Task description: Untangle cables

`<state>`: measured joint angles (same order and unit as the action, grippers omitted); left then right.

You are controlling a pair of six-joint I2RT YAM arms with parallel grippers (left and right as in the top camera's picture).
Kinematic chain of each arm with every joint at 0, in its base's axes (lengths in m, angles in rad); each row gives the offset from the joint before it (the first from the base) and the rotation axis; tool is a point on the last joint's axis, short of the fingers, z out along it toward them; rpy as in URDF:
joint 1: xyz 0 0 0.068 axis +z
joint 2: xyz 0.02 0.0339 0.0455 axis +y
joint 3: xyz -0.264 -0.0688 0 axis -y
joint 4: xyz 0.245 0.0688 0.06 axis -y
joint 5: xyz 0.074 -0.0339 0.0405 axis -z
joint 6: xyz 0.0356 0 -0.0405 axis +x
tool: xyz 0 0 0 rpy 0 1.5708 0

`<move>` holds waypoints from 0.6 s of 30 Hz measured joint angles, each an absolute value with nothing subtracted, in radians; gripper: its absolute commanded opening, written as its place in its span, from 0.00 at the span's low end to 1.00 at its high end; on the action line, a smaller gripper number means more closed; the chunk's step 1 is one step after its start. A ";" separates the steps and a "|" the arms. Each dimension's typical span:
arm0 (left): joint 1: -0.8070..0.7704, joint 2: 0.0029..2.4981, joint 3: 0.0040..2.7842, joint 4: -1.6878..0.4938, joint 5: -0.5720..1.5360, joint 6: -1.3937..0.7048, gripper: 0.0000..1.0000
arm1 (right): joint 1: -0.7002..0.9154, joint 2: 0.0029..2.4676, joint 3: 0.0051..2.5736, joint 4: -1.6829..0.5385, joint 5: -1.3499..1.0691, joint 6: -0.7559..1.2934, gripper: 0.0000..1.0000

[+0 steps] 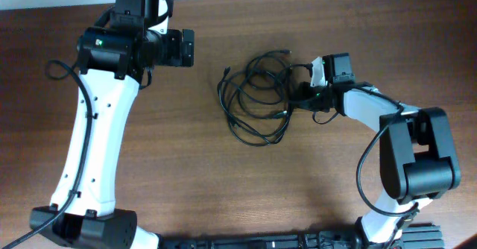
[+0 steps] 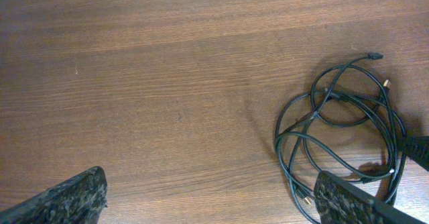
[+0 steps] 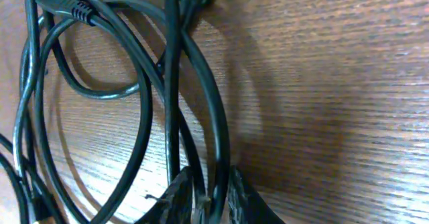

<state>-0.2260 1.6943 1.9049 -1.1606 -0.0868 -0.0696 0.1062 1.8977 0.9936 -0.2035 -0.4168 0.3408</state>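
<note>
Grip check: right gripper [image 3: 204, 184] around two strands of cables [image 3: 171, 83] at 3 o'clock; left gripper [image 2: 211, 177] hanging released. Suggest pulling slowly toward 3 o'clock, watching for cinching.

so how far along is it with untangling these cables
Nothing looks done yet: the cables lie in one clump of overlapping loops. In hand: the right claw is around two strands at the clump's right edge. The left claw hangs open off to the side, holding nothing. Left to do: pull each cord out of the loops and lay them apart.
</note>
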 measured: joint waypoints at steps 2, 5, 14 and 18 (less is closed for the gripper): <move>-0.226 1.694 1.905 -1.161 -0.087 -0.070 0.99 | 0.117 1.897 0.995 -0.198 -0.398 0.342 0.04; -0.226 1.694 1.905 -1.161 -0.087 -0.070 0.99 | 0.131 1.897 0.995 -0.196 -0.377 0.356 0.04; -0.226 1.694 1.905 -1.161 -0.087 -0.070 0.99 | 0.126 1.889 1.034 -0.336 -0.364 0.371 0.04; -0.226 1.694 1.905 -1.161 -0.087 -0.070 0.99 | 0.092 1.787 1.105 -0.574 -0.320 0.335 0.04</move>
